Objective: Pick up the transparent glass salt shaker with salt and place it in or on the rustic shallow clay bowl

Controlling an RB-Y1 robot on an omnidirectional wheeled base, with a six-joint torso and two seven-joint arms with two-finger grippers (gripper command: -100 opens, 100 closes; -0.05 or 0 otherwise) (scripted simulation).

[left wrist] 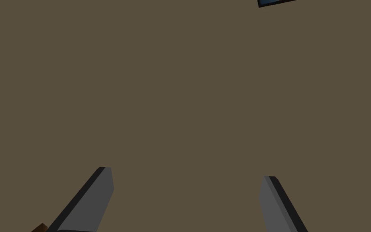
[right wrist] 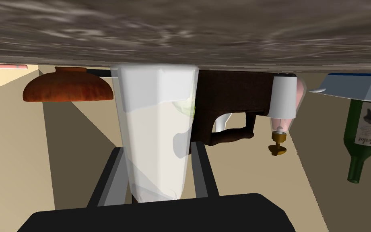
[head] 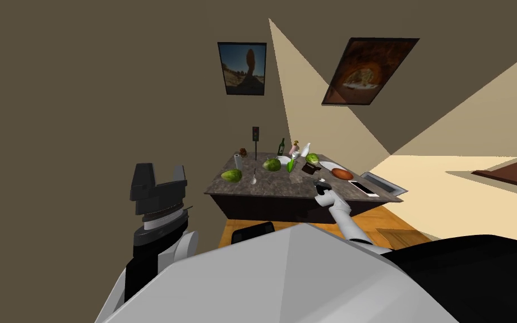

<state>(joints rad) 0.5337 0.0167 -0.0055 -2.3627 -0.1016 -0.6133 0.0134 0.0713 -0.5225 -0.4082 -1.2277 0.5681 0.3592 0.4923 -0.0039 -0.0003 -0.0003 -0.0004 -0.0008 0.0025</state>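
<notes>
1. The salt shaker (right wrist: 154,133) is held above the table (right wrist: 180,28) just beside the clay bowl (right wrist: 68,86). The right gripper (right wrist: 158,157) pinches its two sides.
2. It is smooth, rigid glass partly filled with salt, so probably light but slippery and breakable (a firm squeeze on the flat sides should do).
3. Its end nearest the gripper is cut off by the dark body.
4. The left gripper (left wrist: 186,173), well apart from the bowl, has its fingers spread.

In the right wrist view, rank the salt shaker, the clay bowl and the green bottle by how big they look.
Largest: salt shaker, by far, though it sits between the right end effector's fingers, close to the camera.
Next: clay bowl and green bottle look about alike, so I leave them unranked.
</notes>
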